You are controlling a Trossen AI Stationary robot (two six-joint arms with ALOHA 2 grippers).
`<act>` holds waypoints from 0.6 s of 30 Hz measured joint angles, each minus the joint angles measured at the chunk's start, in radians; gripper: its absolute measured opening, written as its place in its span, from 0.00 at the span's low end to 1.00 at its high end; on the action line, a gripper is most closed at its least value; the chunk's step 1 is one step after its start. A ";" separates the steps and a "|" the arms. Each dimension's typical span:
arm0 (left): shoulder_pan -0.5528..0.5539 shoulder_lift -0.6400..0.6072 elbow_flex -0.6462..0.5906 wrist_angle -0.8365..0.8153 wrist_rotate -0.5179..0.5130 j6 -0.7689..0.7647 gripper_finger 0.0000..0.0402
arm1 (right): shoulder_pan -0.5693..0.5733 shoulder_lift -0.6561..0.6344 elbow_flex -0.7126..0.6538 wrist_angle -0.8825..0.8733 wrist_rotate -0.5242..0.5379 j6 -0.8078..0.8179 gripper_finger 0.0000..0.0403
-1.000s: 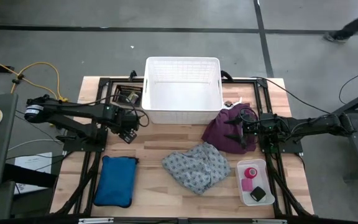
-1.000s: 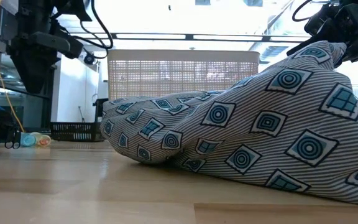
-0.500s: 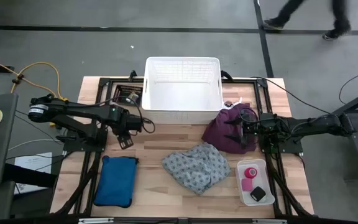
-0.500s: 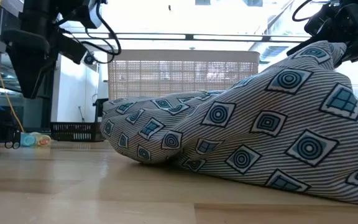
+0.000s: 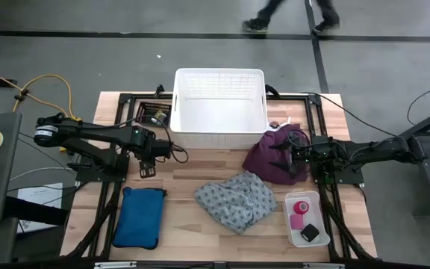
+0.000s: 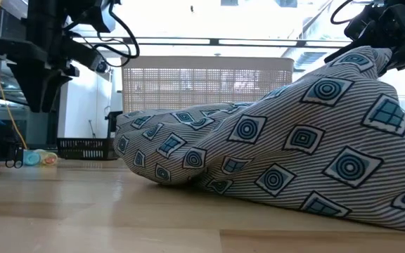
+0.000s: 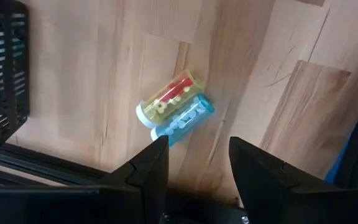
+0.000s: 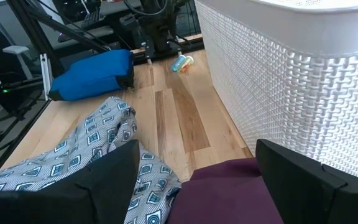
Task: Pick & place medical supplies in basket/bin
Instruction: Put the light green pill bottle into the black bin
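Observation:
Two small bottles lie side by side on the wood, one clear with yellow and red contents (image 7: 166, 99), one blue (image 7: 188, 118). My left gripper (image 7: 199, 149) hangs open above them, pointing down, near the table's left side (image 5: 146, 164). My right gripper (image 5: 282, 157) stands open over the purple cloth (image 5: 271, 161), which lies heaped beside the white basket (image 5: 220, 108). The grey patterned cloth (image 5: 234, 200) lies crumpled at the table's middle. A pink tape roll (image 5: 299, 208) and a small black block (image 5: 310, 233) sit in a clear tray (image 5: 313, 200).
A blue pouch (image 5: 140, 217) lies at the near left. A small black wire basket (image 5: 154, 116) stands left of the white basket. In the low view the grey patterned cloth (image 6: 280, 147) fills the foreground. Bare wood lies between the pouch and the grey cloth.
My left gripper has turned about its own downward-pointing line while staying over the two bottles; its fingers keep the same gap. My right gripper has kept still.

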 joint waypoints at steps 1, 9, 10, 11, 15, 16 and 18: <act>-0.003 0.000 0.000 0.000 0.000 0.000 0.40 | 0.000 0.000 0.000 0.000 0.000 0.000 0.77; -0.076 0.040 -0.037 0.025 -0.002 -0.027 0.40 | 0.000 0.000 0.000 0.000 0.000 0.000 0.77; -0.086 0.041 -0.039 0.026 -0.003 -0.027 0.40 | 0.000 0.000 0.000 -0.001 0.000 0.000 0.77; -0.099 0.041 -0.043 0.026 -0.006 -0.027 0.40 | 0.000 0.000 0.000 -0.001 0.000 0.000 0.77; -0.142 0.042 -0.057 0.027 -0.029 -0.019 0.40 | 0.000 0.000 0.000 -0.001 0.000 0.000 0.77; -0.150 0.042 -0.060 0.028 -0.029 -0.014 0.40 | 0.000 0.000 0.000 -0.001 0.000 0.000 0.77; -0.166 0.044 -0.067 0.031 -0.034 0.004 0.40 | 0.000 0.000 0.000 -0.001 0.000 0.000 0.77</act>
